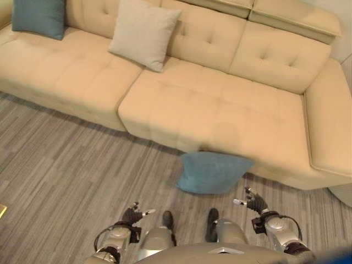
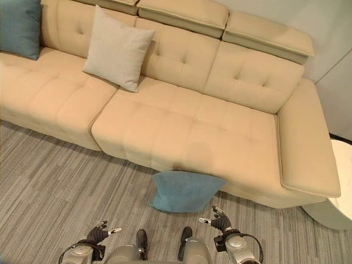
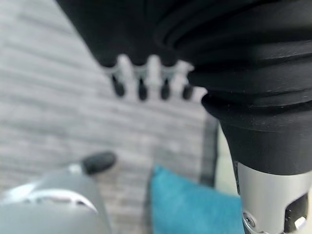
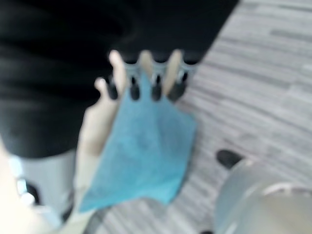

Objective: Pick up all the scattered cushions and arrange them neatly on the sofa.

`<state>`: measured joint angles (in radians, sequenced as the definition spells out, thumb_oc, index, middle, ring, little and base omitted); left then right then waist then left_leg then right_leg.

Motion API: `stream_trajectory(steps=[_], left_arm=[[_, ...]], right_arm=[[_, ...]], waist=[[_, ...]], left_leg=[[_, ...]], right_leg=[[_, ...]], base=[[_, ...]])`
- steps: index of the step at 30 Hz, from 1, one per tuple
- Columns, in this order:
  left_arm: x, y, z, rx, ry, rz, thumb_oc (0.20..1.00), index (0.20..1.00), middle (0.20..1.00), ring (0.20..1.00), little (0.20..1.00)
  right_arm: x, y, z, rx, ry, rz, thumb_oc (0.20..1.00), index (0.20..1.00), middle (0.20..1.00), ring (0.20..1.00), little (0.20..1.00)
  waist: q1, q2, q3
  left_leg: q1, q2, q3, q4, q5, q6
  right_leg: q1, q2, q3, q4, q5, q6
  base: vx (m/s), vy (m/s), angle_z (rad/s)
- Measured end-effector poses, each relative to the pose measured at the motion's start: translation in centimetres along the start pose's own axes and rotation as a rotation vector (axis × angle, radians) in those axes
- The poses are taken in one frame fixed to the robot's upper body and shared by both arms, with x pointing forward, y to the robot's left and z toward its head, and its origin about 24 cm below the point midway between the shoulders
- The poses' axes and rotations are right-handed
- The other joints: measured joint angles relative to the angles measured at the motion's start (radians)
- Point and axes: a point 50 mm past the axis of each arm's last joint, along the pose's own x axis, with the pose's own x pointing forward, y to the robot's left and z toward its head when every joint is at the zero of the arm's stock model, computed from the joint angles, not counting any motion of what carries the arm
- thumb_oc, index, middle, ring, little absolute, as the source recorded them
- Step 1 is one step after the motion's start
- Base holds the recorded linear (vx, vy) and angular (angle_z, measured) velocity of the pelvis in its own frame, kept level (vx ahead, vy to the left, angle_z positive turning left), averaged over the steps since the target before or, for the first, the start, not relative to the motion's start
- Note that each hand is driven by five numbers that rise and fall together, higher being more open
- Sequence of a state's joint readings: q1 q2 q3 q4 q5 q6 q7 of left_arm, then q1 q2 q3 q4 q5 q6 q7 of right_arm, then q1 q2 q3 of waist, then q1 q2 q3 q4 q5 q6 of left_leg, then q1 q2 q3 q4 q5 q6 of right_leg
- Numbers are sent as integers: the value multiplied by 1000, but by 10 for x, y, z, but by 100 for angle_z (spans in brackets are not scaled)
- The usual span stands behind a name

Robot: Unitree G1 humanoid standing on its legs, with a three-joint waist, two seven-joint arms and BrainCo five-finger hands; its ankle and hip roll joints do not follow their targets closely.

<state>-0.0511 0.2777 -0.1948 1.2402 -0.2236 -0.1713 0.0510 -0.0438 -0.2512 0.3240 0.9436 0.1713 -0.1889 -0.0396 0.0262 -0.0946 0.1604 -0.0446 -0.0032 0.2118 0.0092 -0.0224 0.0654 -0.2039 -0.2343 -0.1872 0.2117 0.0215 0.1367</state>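
A blue cushion (image 1: 212, 172) lies on the floor, leaning against the front of the beige sofa (image 1: 220, 110). On the sofa, a second blue cushion (image 1: 39, 17) stands at the far left. A beige cushion (image 1: 143, 34) leans on the backrest beside it. My left hand (image 1: 133, 214) hangs low at the lower left, open and holding nothing. My right hand (image 1: 254, 202) is open too, a little right of the floor cushion and apart from it. The right wrist view has the floor cushion (image 4: 144, 151) just past the fingers (image 4: 156, 80).
Grey striped carpet (image 1: 66, 170) covers the floor before the sofa. The sofa's right armrest (image 1: 333, 126) juts forward at the right. A pale round object (image 2: 338, 192) stands beyond that armrest.
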Motion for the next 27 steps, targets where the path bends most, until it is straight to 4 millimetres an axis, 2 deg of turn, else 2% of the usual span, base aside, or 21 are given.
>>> stream_trajectory(steps=[3,4,5,6,7,9,12,14,15,19,20,21,22,23,24,27], left_arm=[[0,2,-2,0,4,5,1000,1000,1000,1000,1000],[0,2,-2,0,3,6,1000,1000,1000,1000,1000],[0,2,1,0,-11,4,1000,1000,1000,1000,1000],[0,4,2,2,-19,9,1000,1000,1000,1000,1000],[0,2,2,-2,-20,5,1000,1000,1000,1000,1000],[-1,-7,2,-11,-35,-20,1000,1000,1000,1000,1000],[-1,-13,9,-19,-65,-35,1000,1000,1000,1000,1000],[2,-18,26,-18,-117,-53,1000,1000,1000,1000,1000],[3,-26,64,-21,-260,-75,1000,1000,1000,1000,1000],[0,-30,121,-52,-435,-83,1000,1000,1000,1000,1000],[-4,-31,142,-37,-517,-90,1000,1000,1000,1000,1000],[-7,-30,159,-46,-571,-87,1000,1000,1000,1000,1000],[-9,-29,170,-54,-602,-82,1000,1000,1000,1000,1000],[-13,-27,188,-66,-658,-69,1000,1000,1000,1000,1000],[-15,-26,198,-76,-682,-65,1000,1000,1000,1000,1000],[-26,-27,226,-117,-778,-54,1000,1000,1000,1000,1000]], right_arm=[[2,2,12,2,-52,8,1000,1000,1000,1000,1000],[2,2,12,2,-52,9,1000,1000,1000,1000,1000],[1,1,8,-2,-38,8,1000,1000,1000,1000,1000],[-1,2,4,-14,-25,11,1000,1000,1000,1000,1000],[1,-1,8,-24,-35,6,1000,1000,1000,1000,1000],[4,-9,18,-39,-67,-11,1000,1000,1000,1000,1000],[3,-20,18,-58,-68,-35,1000,1000,1000,1000,1000],[2,-27,20,-71,-73,-52,1000,1000,1000,1000,1000],[3,-36,28,-82,-103,-79,1000,1000,1000,1000,1000],[12,-43,60,-89,-189,-114,1000,1000,1000,1000,1000],[15,-49,80,-97,-247,-143,1000,1000,1000,1000,1000],[16,-52,91,-100,-281,-158,1000,1000,1000,1000,1000],[17,-54,100,-101,-308,-169,1000,1000,1000,1000,1000],[18,-55,119,-96,-365,-182,1000,1000,1000,1000,1000],[18,-54,130,-93,-397,-184,1000,1000,1000,1000,1000],[16,-55,163,-88,-512,-222,1000,1000,1000,1000,1000]], waist=[[14,4,6],[15,6,7],[19,4,8],[21,-7,6],[35,-5,5],[19,22,8],[16,23,11],[15,24,27],[12,28,63],[-10,36,156],[-13,41,181],[-14,41,208],[-19,43,228],[-19,47,264],[-24,47,288],[-38,48,293]], left_leg=[[-6,-1,-10,-2,6,-5],[-4,-1,-15,-2,7,-7],[3,-6,-45,-2,7,-19],[3,-13,-59,-1,7,-35],[-2,-6,-59,0,2,-49],[-13,31,-77,4,9,-78],[-31,64,-95,7,17,-102],[-55,75,-106,15,24,-112],[-136,78,-111,52,27,-114],[-220,76,-114,94,41,-111],[-278,73,-113,115,40,-111],[-303,69,-110,123,43,-110],[-322,67,-109,133,46,-106],[-343,64,-105,141,50,-102],[-345,62,-103,140,55,-100],[-429,62,-80,176,49,-92]], right_leg=[[23,-35,8,-115,30,36],[29,-36,8,-125,32,40],[76,-25,-1,-164,61,39],[90,-15,-23,-182,70,22],[103,-2,-35,-209,58,-3],[117,42,-51,-245,66,-15],[112,78,-69,-253,62,-39],[98,89,-75,-253,61,-41],[22,89,-74,-228,66,-50],[-62,78,-70,-186,82,-65],[-130,70,-66,-147,75,-65],[-164,64,-57,-126,75,-67],[-185,60,-47,-111,76,-67],[-211,56,-41,-98,78,-71],[-215,55,-36,-99,85,-74],[-320,42,-10,-50,80,-74]], base=[[50,-90,2],[17,-73,49],[28,-118,59],[16,-109,42],[17,-132,5],[-15,-100,3],[-56,-60,11],[-195,-62,9],[-189,-33,2],[-191,-4,0],[-129,15,-2],[-78,14,-4],[-65,13,-6],[-80,21,-6],[-153,27,-10],[-138,30,-15]])
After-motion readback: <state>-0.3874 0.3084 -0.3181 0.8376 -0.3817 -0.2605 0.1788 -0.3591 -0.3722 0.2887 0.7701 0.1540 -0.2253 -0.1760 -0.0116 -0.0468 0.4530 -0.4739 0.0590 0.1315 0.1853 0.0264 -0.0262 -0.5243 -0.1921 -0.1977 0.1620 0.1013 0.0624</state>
